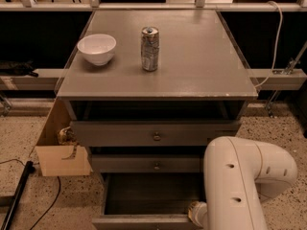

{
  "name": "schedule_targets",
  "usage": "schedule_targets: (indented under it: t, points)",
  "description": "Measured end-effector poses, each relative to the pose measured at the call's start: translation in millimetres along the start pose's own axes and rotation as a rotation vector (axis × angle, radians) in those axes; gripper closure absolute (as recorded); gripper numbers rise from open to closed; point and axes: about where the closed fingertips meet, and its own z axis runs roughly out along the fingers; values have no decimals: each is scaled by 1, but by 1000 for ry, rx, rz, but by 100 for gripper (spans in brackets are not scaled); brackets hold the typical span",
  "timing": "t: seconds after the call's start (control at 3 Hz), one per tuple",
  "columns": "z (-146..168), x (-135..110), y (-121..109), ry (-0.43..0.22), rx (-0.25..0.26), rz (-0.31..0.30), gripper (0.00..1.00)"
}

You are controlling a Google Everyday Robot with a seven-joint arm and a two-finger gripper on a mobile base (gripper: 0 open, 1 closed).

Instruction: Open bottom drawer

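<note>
The grey cabinet (158,80) has three drawers. The bottom drawer (148,195) is pulled out toward me; its dark inside shows and its front's top edge (144,221) lies at the bottom of the view. Its knob is hidden. The top drawer (120,134) and the middle drawer (124,164) each show a small round knob. My white arm (240,181) fills the lower right. My gripper (196,213) is at the pulled-out drawer's right front corner, mostly hidden by the arm and cut off by the frame edge.
A white bowl (97,48) and a metal can (150,48) stand on the cabinet top. A cardboard box (62,152) leans against the cabinet's left side. A black pole (17,195) and a cable lie on the speckled floor at left. A white cable (276,42) hangs at right.
</note>
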Motion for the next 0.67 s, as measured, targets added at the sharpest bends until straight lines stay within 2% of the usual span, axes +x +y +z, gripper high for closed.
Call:
schedule_targets:
  t: [0.33, 0.67]
  points:
    - [0, 0, 0, 0, 0, 0, 34]
    - [0, 0, 0, 0, 0, 0, 3]
